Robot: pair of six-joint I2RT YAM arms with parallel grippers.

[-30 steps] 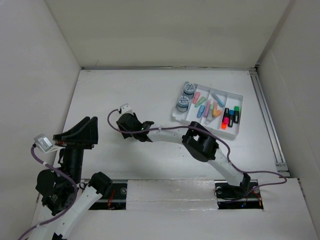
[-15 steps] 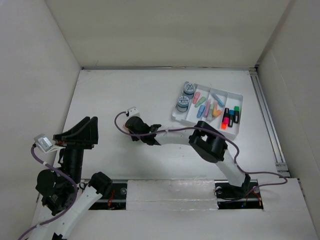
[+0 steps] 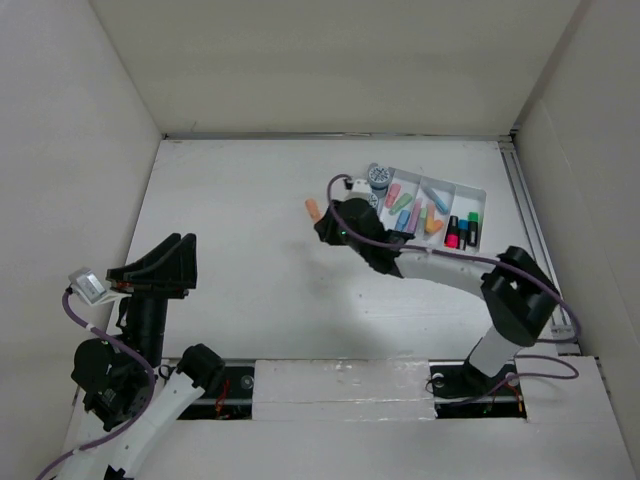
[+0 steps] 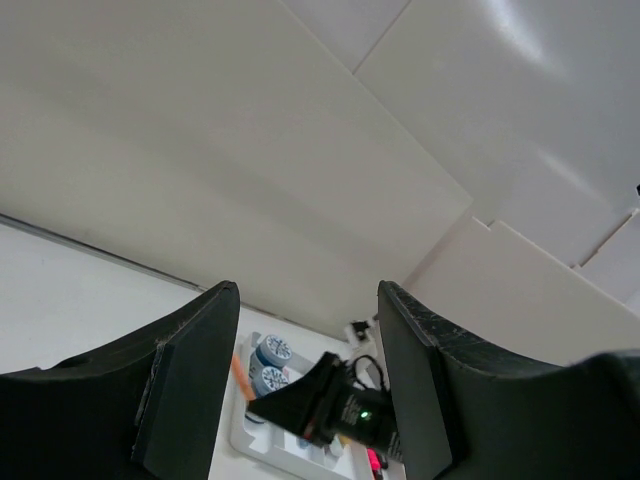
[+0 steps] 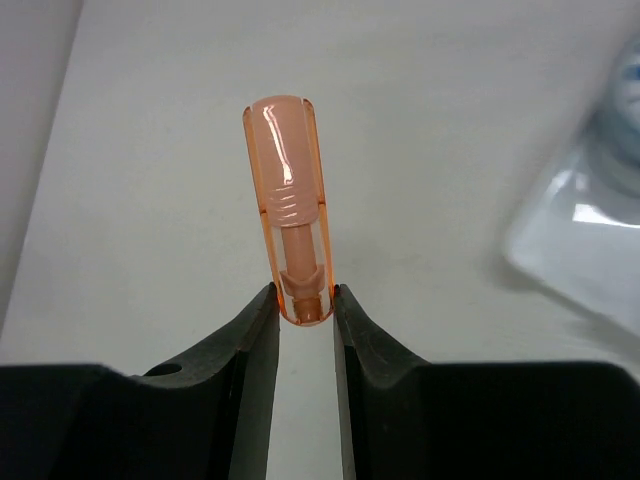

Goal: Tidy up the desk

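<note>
Top camera looks down on the tabletop (image 3: 240,200) from above its near edge; left wrist tilts toward the far wall (image 4: 200,150); right wrist sits close behind the right hand (image 5: 304,296); all share the orange highlighter (image 3: 313,210).

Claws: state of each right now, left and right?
Left claw: open, empty.
Right claw: closed on the orange marker, gripped at one end.

1. We log the surface (image 3: 250,290) as matte white.
2. We log the right hand (image 5: 303,300) as black and the piece (image 5: 291,200) between its fingers as translucent orange.
3. We log the tray (image 3: 481,222) as white, and its markers (image 3: 402,204) as pastel pink, green, blue and orange.
4. We log the cables (image 3: 72,308) as purple.
</note>
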